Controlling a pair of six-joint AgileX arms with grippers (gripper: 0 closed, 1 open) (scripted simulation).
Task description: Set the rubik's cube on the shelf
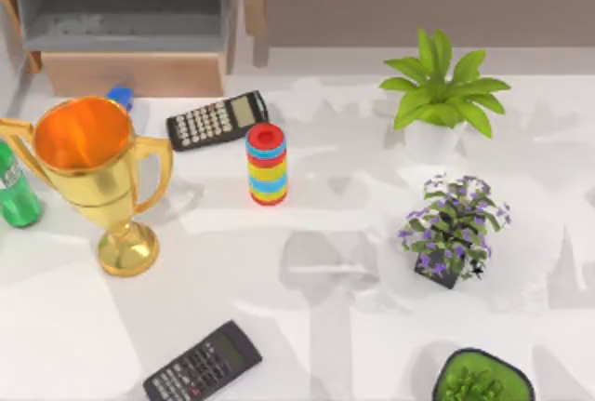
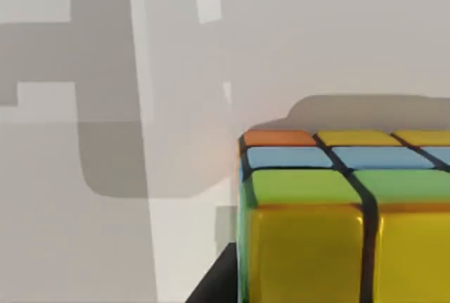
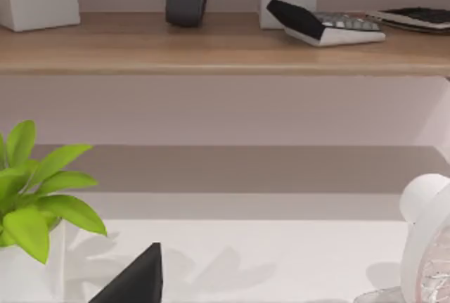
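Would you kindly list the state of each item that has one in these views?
Multicoloured rubik's cube: held in the left gripper above the white surface, close below the left wrist camera.
Light-brown wooden shelf: carrying several objects, no cube.
Gold trophy cup: upright.
Red, blue and yellow ring stack: upright.

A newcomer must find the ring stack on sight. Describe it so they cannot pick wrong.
Start at the big gold trophy cup on the white table's left side in the top view. To its right, just below the black calculator near the back, stands an upright cylindrical stack of red, blue and yellow rings. Nothing else nearby is striped.
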